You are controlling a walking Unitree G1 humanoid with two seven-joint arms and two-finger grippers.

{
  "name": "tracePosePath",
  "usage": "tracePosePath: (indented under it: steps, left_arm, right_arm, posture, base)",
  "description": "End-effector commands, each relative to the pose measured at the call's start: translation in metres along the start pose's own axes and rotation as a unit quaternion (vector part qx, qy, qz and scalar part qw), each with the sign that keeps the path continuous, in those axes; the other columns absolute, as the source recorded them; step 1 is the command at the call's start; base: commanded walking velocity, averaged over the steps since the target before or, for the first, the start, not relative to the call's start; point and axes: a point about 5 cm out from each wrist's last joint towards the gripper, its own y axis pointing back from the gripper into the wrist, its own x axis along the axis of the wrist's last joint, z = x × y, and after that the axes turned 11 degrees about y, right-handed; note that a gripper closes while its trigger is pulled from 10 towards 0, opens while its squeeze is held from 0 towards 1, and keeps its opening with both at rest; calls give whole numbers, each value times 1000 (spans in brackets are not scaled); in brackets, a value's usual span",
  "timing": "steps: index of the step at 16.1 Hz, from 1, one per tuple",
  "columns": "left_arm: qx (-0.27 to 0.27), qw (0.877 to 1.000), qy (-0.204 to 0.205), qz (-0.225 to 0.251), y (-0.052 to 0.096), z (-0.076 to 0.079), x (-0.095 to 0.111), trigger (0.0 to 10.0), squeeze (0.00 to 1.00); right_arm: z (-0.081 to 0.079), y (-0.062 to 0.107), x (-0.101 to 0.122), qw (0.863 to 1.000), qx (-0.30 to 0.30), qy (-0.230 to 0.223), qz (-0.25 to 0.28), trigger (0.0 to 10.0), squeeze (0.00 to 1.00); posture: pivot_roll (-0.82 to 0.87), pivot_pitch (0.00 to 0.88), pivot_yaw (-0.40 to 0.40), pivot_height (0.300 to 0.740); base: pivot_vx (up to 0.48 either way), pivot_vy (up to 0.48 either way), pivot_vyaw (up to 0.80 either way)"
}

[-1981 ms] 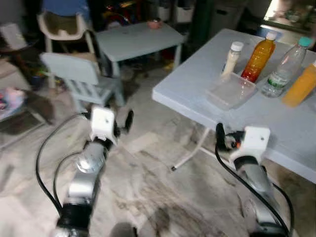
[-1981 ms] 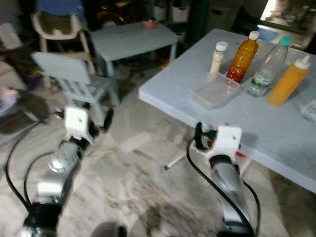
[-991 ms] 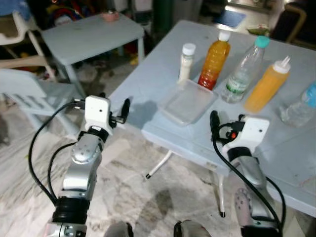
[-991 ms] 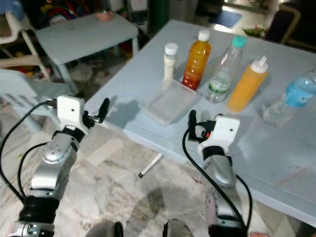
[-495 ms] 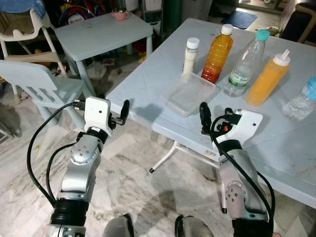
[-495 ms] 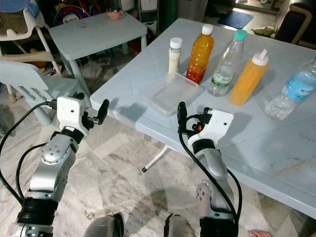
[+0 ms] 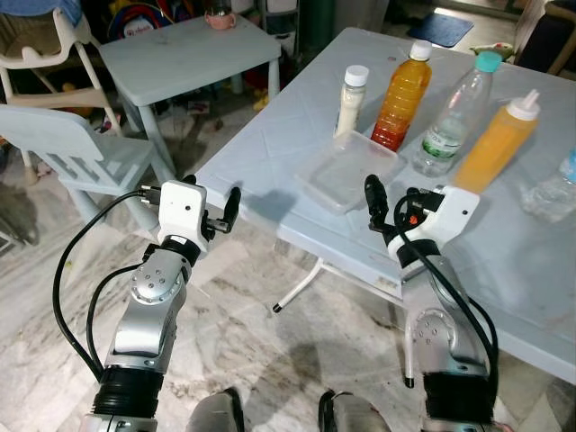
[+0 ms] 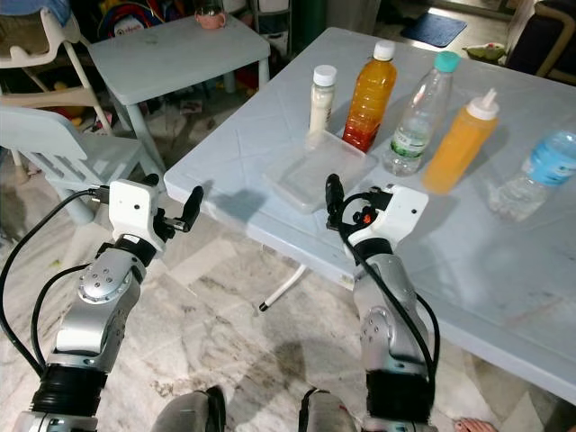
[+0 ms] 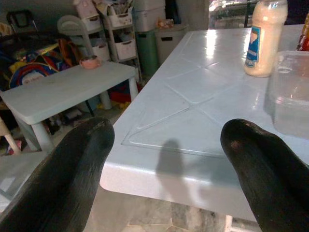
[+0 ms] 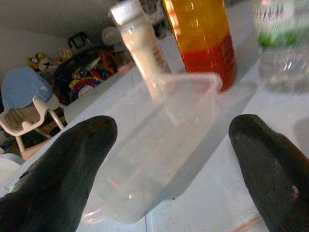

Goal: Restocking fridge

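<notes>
At centre frame the right gripper [image 8: 335, 205], fingers spread and empty, hovers just beside the clear plastic container [image 8: 312, 171] on the pale blue folding table [image 8: 270, 117], while the left gripper [image 8: 192, 209], likewise spread, hangs off the table's corner at centre left.

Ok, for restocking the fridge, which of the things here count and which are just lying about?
For the job:
- white bottle
- juice bottle
- green-capped bottle
- squeeze bottle
- blue-labelled bottle
- clear tub
- right gripper, open over the table, facing the tub
- left gripper, open, short of the table edge

Lying about:
- small table
- pink cup
- small chair
</notes>
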Motion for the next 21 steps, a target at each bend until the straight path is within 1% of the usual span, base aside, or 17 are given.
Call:
tracePosePath:
  steps: [1,5,7,8,9,10,11,14,16,19,20,21]
  left_arm:
    - [-5,1000,-8,-1,1,-1,2,10000,0]
    - [-6,1000,-8,-2,1,0,4,10000,0]
    - [-14,1000,-7,-7,2,4,2,10000,0]
    - [-16,1000,-8,-8,2,4,2,10000,0]
    - [-17,1000,-8,-8,2,4,2,10000,0]
    - [-17,1000,-9,-8,2,3,2,10000,0]
    - [-16,1000,-9,-8,2,3,2,10000,0]
    - [-17,1000,-8,-8,2,5,3,10000,0]
    - [-19,1000,-7,-8,2,6,3,10000,0]
    - [-20,1000,-7,-8,1,6,3,10000,0]
    - [-20,1000,-7,-8,1,6,3,10000,0]
    - [-20,1000,-7,-7,1,6,3,10000,0]
  right_arm:
    - [-1,-3,-4,1000,-3,-14,-13,10000,0]
    - [-8,-6,-9,1000,5,-22,-20,10000,0]
    - [-20,-12,-9,999,21,-44,-17,10000,0]
    - [-24,-14,-8,998,24,-55,-14,10000,0]
    - [-27,-16,-8,997,24,-67,-14,8078,0]
    - [-30,-15,-10,996,24,-79,-21,6863,0]
    - [-32,-13,-12,996,26,-80,-27,10000,0]
    - [-33,-10,-16,995,22,-87,-38,10000,0]
    - [-30,-10,-21,991,1,-119,-57,10000,0]
    - [-36,-11,-23,988,13,-138,-69,10000,0]
    - [-36,-12,-23,988,13,-139,-70,9255,0]
    - [-36,-14,-23,987,14,-142,-70,0,0]
  posture:
    - [12,141,29,740]
    - [11,147,34,740]
    - [10,159,43,740]
    - [12,162,45,740]
    - [15,163,44,740]
    - [16,163,43,740]
    - [14,163,40,740]
    - [11,163,39,740]
    - [11,163,38,740]
    - [13,161,35,740]
    - [14,160,35,740]
    - [15,158,35,740]
  base:
    - [0,0,0]
    - [0,0,0]
    - [0,0,0]
    - [0,0,0]
    - [0,0,0]
    - [0,0,0]
    - [0,0,0]
    - [0,0,0]
    - [0,0,0]
    - [0,0,0]
    - [0,0,0]
    - [0,0,0]
